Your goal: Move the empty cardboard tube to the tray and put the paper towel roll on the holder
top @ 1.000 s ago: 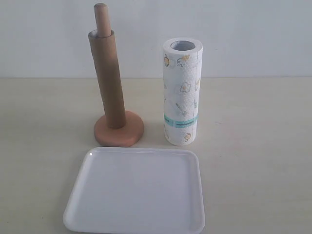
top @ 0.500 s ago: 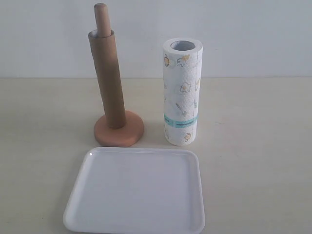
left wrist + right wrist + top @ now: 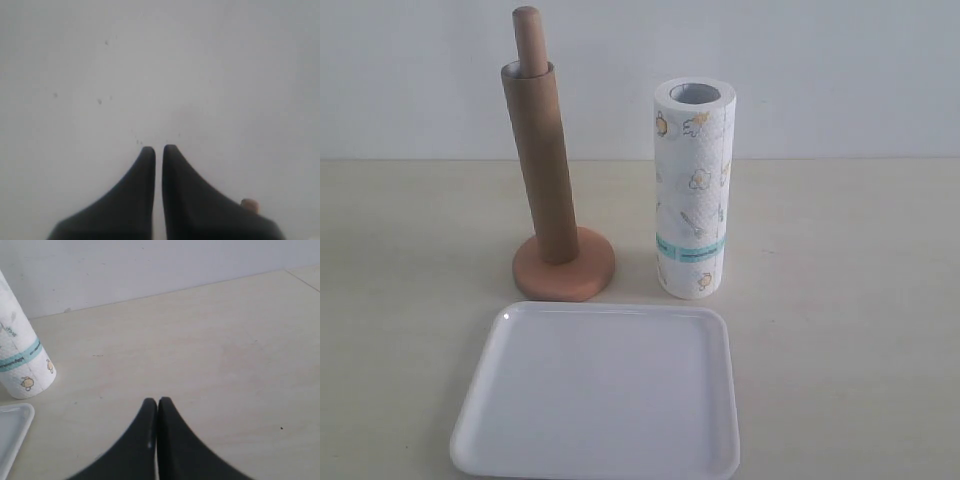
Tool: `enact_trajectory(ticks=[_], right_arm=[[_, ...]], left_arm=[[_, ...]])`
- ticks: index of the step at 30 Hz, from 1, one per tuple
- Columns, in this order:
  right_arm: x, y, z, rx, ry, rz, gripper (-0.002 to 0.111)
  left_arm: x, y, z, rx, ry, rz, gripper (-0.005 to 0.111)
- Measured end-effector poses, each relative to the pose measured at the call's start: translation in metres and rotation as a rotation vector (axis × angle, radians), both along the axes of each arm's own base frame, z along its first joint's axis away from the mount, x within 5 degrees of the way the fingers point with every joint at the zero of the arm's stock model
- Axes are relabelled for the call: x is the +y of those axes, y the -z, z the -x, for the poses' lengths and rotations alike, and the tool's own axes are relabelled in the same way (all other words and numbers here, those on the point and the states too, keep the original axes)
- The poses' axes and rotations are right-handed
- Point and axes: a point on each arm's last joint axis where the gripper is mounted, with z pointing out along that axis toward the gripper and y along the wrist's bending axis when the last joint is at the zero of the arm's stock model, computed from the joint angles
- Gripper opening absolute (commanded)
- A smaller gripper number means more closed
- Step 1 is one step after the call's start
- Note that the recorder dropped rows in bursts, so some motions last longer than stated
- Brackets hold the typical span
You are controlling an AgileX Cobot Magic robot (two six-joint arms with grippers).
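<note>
Fingers together, empty, on left gripper (image 3: 159,148) and right gripper (image 3: 158,401). Sleeved over holder (image 3: 586,272): empty cardboard tube (image 3: 542,165), with paper towel roll (image 3: 693,190) near.

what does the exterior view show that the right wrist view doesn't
Only the exterior view: the empty cardboard tube standing upright around the rod of the holder, whose rounded tip pokes out above it.

Only the right wrist view: the right claw, shut and holding nothing, with the table beyond it.

Both: the paper towel roll, standing upright, and the tray. The tray is whole and bare in the exterior view, but only a corner of it shows in the wrist view.
</note>
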Motion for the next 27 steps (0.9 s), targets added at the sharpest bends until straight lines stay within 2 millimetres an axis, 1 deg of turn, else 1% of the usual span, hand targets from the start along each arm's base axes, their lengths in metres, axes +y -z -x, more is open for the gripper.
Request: enact_trajectory(ticks=[2, 3, 4, 8, 13, 16, 17, 19, 24, 26, 27], right_arm=[[0.000, 0.000, 0.000, 0.000, 0.000, 0.000, 0.000], [0.000, 0.000, 0.000, 0.000, 0.000, 0.000, 0.000], [0.000, 0.000, 0.000, 0.000, 0.000, 0.000, 0.000], [0.000, 0.000, 0.000, 0.000, 0.000, -0.002, 0.000], [0.000, 0.000, 0.000, 0.000, 0.001, -0.003, 0.000], [0.000, 0.000, 0.000, 0.000, 0.001, -0.003, 0.000], [0.000, 0.000, 0.000, 0.000, 0.001, -0.003, 0.000], [0.000, 0.000, 0.000, 0.000, 0.001, -0.003, 0.000], [0.000, 0.000, 0.000, 0.000, 0.001, -0.003, 0.000], [0.000, 0.000, 0.000, 0.000, 0.001, -0.003, 0.000], [0.000, 0.000, 0.000, 0.000, 0.001, -0.003, 0.000]], left_arm=[[-0.002, 0.015, -0.017, 0.040, 0.006, -0.012, 0.005], [-0.004, 0.028, -0.029, 0.070, 0.012, -0.018, 0.005], [-0.006, 0.037, -0.035, 0.085, 0.020, -0.025, 0.005], [-0.016, 0.083, -0.064, 0.162, 0.102, -0.058, 0.005], [-0.031, 0.124, -0.088, 0.223, 0.237, -0.126, 0.005], [-0.036, 0.146, -0.100, 0.276, 0.273, -0.138, 0.006], [-0.036, 0.154, -0.104, 0.294, 0.278, -0.135, 0.010], [-0.038, 0.166, -0.111, 0.314, 0.288, -0.127, 0.023], [-0.043, 0.185, -0.125, 0.316, 0.325, -0.153, 0.070], [-0.045, 0.190, -0.130, 0.318, 0.343, -0.164, 0.082], [-0.046, 0.193, -0.133, 0.322, 0.350, -0.172, 0.085]])
